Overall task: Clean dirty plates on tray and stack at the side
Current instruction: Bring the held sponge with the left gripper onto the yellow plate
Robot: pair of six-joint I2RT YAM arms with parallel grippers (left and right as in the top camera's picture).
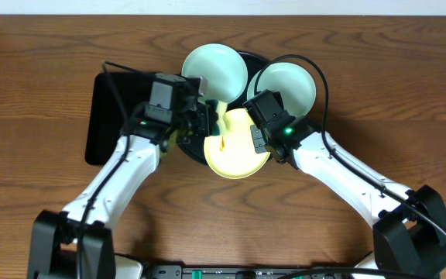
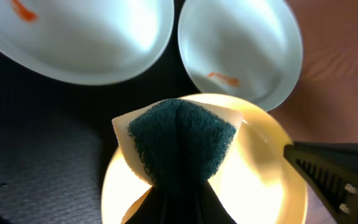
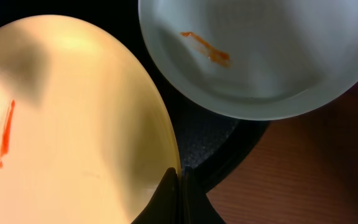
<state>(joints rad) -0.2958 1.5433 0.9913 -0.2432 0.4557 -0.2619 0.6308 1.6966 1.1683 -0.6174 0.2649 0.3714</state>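
Above the yellow plate [image 1: 237, 158], left fingers [image 2: 179, 200] clench sponge [image 2: 182, 140]; right fingers [image 3: 179, 186] pinch its rim.

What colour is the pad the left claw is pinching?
Dark green, backed with pale yellow foam; the sponge shows best in the left wrist view.

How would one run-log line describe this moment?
left gripper: shut on sponge over yellow plate | right gripper: shut on its rim | smear: unwiped | turquoise plates: smeared, on tray
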